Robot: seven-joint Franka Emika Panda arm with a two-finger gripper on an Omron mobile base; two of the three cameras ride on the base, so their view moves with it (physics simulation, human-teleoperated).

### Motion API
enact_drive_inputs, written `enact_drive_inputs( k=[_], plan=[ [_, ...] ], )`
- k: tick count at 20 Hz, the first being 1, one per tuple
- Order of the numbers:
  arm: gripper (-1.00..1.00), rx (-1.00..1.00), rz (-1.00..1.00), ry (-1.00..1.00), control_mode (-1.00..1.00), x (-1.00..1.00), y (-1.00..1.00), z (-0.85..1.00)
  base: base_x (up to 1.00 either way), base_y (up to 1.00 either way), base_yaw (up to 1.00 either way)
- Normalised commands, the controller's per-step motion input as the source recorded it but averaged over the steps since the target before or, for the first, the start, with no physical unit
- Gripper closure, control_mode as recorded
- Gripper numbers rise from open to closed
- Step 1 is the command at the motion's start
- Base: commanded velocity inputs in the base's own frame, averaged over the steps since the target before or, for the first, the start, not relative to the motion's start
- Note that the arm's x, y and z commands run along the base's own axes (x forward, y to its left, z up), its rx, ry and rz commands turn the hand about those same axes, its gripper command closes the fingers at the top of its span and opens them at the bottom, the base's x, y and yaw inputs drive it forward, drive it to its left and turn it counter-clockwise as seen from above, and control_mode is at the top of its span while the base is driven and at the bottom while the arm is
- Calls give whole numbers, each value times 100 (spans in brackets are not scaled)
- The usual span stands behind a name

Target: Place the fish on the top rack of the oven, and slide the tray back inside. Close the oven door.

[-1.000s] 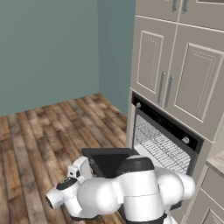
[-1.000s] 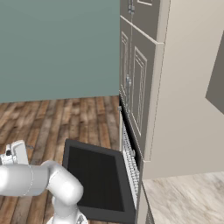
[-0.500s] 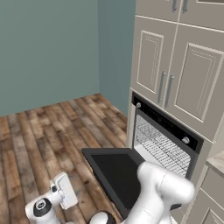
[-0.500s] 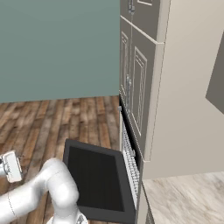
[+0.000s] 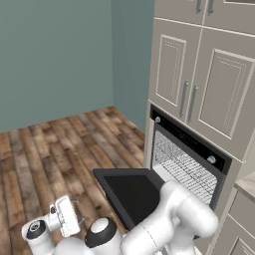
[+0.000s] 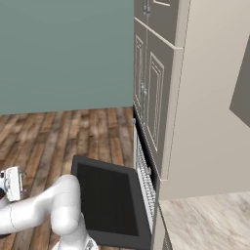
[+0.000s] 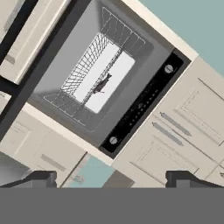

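Oven door is fully dropped, lying flat and sticking out over the wood floor. Same door in the right base view, dark glass facing up.

Oven cavity is open, pale inside, wire racks visible. Black control strip with a silver knob near each end sits along one edge of the opening in the hand view.

Fish is inside the oven, lying on the top rack. Small dark shape roughly mid-grid, well clear of the rack's edges. Rack sits in the cavity; can't tell from here whether it is pushed all the way home.

Arm is folded low and swung off to the left, away from the oven. The gripper hangs out over the floor, well apart from the door and the rack. Seen also at the left edge of the right base view. Hand view has both fingertips spread to opposite sides with nothing between them: jaws wide open, holding nothing.

Beige panelled cabinets with silver handles above the oven. Teal wall behind.
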Motion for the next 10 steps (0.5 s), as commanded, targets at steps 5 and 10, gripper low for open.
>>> enact_drive_inputs(
  k=[5,10],
  plan=[
    [-100,-23,-22,0,-100,43,1,-73,0,0,0],
    [-100,-29,-25,-5,-100,33,0,-82,0,0,0]
  ],
)
